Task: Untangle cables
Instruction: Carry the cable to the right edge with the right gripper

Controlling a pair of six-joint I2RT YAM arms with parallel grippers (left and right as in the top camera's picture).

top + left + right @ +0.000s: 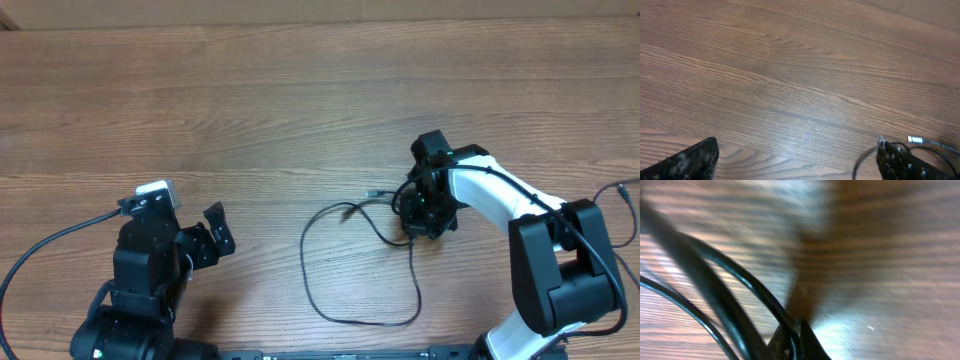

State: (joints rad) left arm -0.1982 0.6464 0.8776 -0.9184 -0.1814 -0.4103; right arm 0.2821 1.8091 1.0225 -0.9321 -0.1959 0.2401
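Right fingers (807, 345) narrow, pinching cables (700, 279) at the knot; advise slow draw toward 3 o'clock. Left fingers (687, 160) wide, idle.

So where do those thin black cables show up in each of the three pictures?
Overhead: the cables lie right of centre, in a loose loop on the table.
Left wrist: cables in the bottom right corner, one silver-tipped end showing.
Right wrist: cables as blurred black strands across the left half.
Shared landmark: the wood-grain table.
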